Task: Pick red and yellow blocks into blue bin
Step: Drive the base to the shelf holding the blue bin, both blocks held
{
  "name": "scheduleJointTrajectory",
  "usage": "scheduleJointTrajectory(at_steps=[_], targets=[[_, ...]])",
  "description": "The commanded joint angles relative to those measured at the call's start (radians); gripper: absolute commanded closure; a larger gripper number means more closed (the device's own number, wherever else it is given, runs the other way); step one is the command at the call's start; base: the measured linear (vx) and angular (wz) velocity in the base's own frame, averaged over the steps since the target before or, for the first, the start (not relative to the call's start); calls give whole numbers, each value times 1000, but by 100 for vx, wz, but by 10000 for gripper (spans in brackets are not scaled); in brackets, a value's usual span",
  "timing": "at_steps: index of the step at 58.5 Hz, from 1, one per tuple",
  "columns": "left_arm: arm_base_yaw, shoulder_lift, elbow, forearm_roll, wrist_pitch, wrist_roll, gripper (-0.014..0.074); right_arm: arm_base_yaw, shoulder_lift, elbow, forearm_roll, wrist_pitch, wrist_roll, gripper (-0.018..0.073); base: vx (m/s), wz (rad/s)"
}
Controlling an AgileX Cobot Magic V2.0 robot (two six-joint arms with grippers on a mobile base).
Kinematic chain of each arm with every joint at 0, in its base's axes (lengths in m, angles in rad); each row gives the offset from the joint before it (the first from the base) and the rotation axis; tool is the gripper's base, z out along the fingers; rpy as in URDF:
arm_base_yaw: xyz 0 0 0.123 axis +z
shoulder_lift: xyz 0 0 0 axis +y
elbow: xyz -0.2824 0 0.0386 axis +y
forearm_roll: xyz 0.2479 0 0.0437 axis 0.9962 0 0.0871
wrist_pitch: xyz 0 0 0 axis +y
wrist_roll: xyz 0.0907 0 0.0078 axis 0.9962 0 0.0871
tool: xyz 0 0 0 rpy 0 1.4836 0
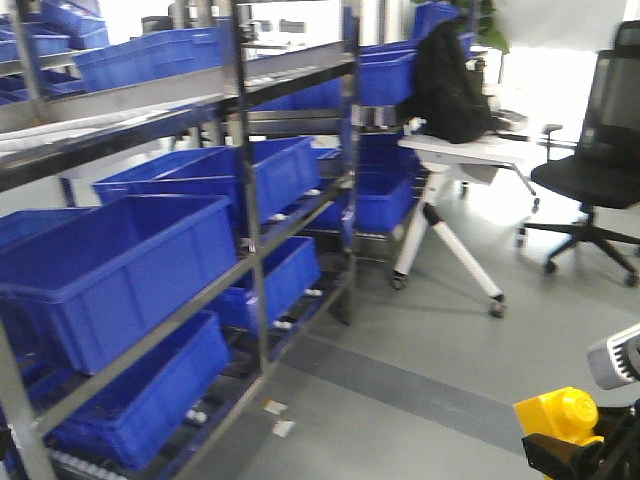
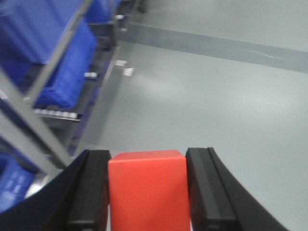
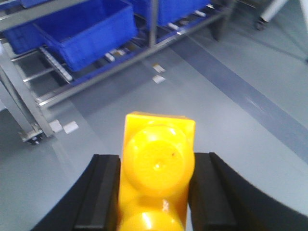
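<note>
Left gripper [image 2: 147, 197] jaws shut tight on smooth red cube [image 2: 147, 183], flat sides pinched. Right gripper [image 3: 155, 202] jaws clamp glossy yellow brick [image 3: 159, 159], round studs toward camera. Both held above grey floor [image 2: 216, 96]. Thick-rimmed blue plastic crates [image 1: 120, 270] sit on steel rack [image 1: 248, 200].

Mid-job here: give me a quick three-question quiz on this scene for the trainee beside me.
1. True or false: the left gripper is open and empty.
2. Multiple choice: in the front view, the rack holding blue bins stands A) on the left, B) on the right, C) out of view.
3. Fill in: the right gripper is shut on the ____.
Key: 1 false, it is shut on the red block. 2 A. 3 yellow brick.
</note>
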Motion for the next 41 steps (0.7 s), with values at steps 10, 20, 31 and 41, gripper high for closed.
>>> scheduleJointTrajectory(at_steps=[10,20,31,41], targets=[[-5,-6,-24,-7,-67,0,356,1,-12,-28,-6,-74,-7,305,29,59],[-5,-6,-24,-7,-67,0,356,1,-12,-28,-6,-74,-7,305,25,61],[-5,-6,-24,-7,-67,0,356,1,-12,-28,-6,-74,-7,305,20,66],[-5,-7,-24,-7,-67,0,356,1,-12,-28,-6,-74,-7,305,16,68]])
